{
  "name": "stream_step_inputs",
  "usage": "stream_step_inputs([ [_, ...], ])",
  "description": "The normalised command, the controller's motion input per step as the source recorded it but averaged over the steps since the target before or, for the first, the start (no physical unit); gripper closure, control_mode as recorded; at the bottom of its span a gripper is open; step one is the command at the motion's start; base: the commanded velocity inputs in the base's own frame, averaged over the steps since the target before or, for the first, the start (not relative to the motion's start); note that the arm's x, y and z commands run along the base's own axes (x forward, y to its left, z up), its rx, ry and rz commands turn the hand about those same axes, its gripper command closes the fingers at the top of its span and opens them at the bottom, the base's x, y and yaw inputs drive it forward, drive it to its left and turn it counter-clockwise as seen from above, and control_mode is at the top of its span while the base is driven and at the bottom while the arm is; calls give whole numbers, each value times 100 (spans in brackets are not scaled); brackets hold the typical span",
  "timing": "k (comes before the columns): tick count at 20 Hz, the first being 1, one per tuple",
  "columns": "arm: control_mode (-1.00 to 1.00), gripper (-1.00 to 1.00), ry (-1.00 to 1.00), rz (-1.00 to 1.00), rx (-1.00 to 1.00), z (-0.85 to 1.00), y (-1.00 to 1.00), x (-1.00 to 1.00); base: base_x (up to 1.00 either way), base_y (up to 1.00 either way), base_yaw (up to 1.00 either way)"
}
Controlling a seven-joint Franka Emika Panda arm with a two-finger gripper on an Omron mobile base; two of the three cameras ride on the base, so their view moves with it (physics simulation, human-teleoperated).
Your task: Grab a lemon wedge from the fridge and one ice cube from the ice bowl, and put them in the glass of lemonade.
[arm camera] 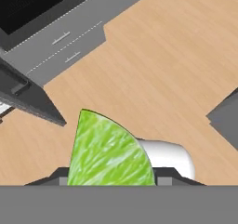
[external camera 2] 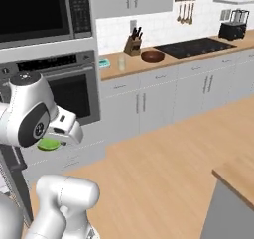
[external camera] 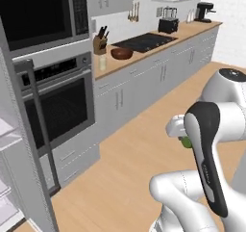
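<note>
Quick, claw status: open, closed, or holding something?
Claw: closed on the lemon wedge, carried above the wooden floor.

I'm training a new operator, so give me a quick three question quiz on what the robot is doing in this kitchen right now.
1. True or false: the gripper is shut on the lemon wedge.
2. On the counter, what stands nearest the glass of lemonade? A) toaster B) knife block C) coffee machine
3. Fill in: the ice bowl sits between the knife block and the ____.

Key
1. True; in the hand view the green wedge sits between the fingertips, above the wooden floor.
2. B.
3. Cooktop.
</note>
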Motion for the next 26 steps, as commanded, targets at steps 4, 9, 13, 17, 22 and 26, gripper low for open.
stream_step_inputs([
  [4,100,100,0,0,0,0,0,0,100,0,0],
  [9,100,100,0,0,0,0,0,0,100,0,1],
  [13,100,100,0,0,0,0,0,0,100,0,4],
  [17,100,100,0,0,0,0,0,0,100,-3,9],
  [22,100,100,0,0,0,0,0,0,97,-54,18],
  [26,100,100,0,0,0,0,0,0,91,-75,27],
])
